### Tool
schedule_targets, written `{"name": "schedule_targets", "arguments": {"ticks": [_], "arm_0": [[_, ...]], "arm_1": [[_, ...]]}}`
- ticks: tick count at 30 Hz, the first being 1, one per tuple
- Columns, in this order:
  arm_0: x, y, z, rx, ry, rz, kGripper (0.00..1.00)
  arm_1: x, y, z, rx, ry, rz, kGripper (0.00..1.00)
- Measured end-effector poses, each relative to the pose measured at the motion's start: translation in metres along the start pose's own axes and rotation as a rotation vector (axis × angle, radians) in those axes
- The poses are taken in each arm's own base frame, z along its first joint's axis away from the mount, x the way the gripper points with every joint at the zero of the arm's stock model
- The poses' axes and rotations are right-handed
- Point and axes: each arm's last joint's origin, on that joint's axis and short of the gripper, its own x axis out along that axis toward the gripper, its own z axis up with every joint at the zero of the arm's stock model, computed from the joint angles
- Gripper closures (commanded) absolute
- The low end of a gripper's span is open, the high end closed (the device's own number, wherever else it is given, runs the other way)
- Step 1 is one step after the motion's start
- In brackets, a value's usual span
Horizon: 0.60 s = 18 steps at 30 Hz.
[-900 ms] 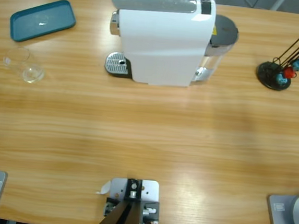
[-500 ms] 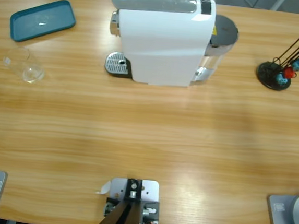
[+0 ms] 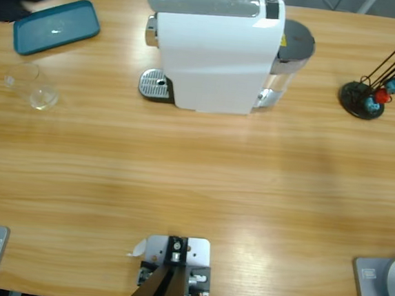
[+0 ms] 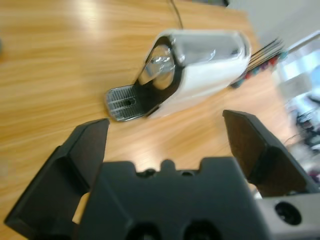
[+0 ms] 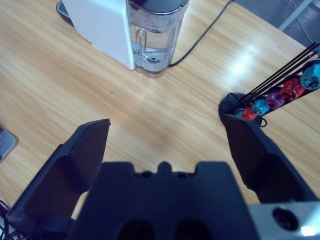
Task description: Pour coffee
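Long wooden table point(image 3: 194, 189) fills the high view. White coffee machine point(image 3: 216, 51) stands at the far-middle, w/ metal drip tray point(image 3: 155, 85) sticking out on its left and clear water tank point(image 3: 288, 59) w/ grey lid on its right; small yellow label near the tank top, too small to read. No other writing legible. Teal tray point(image 3: 56, 26) lies at far left, a dark blurred shape at the corner just beyond it. Capsule rack point(image 3: 372, 90) at far right: black base, thin rods, red/purple/blue capsules. Small clear glass point(image 3: 31, 86) stands near the teal tray, well apart from the machine; it holds no coffee.

Left gripper point(image 4: 167, 145): jaws wide apart, nothing between, held above the table, looking toward the drip tray end of the machine. Right gripper point(image 5: 167, 145): jaws wide apart too, empty, above the table, facing tank and rack.
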Motion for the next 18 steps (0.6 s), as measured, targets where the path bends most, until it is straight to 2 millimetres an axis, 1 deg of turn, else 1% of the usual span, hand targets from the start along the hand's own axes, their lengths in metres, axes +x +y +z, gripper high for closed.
{"name": "schedule_targets", "arguments": {"ticks": [1, 3, 4, 6, 9, 11, 13, 16, 17, 18], "arm_0": [[0.01, -0.001, 0.005, -0.053, 0.001, -0.008, 0.026], [0.028, -0.002, 0.017, -0.144, -0.003, -0.013, 0.102], [0.037, -0.002, 0.021, -0.175, 0.004, -0.015, 0.117], [0.055, -0.002, 0.031, -0.221, 0.022, -0.027, 0.119], [0.08, -0.002, 0.039, -0.265, 0.071, -0.06, 0.119], [0.095, 0.0, 0.04, -0.292, 0.107, -0.067, 0.119], [0.105, 0.002, 0.038, -0.311, 0.132, -0.065, 0.119], [0.116, 0.004, 0.038, -0.325, 0.153, -0.062, 0.119], [0.118, 0.005, 0.038, -0.327, 0.157, -0.06, 0.162], [0.12, 0.006, 0.039, -0.329, 0.159, -0.059, 0.233]], "arm_1": [[0.0, 0.0, 0.0, 0.0, 0.0, 0.0, 0.0], [0.0, 0.0, 0.0, 0.0, 0.0, 0.0, 0.0], [0.0, 0.0, 0.0, 0.0, 0.0, 0.001, 0.0], [0.0, 0.0, 0.0, 0.0, 0.0, 0.001, 0.0], [0.0, 0.0, 0.0, 0.0, 0.0, 0.001, 0.0], [0.0, 0.0, 0.0, 0.0, 0.0, 0.001, 0.0], [0.0, 0.0, 0.0, 0.0, 0.0, 0.001, 0.0], [0.0, 0.0, 0.0, 0.0, 0.0, 0.001, 0.0], [0.0, 0.0, 0.0, 0.0, 0.0, 0.001, 0.0], [0.0, 0.0, 0.0, 0.0, 0.0, 0.001, 0.0]]}}
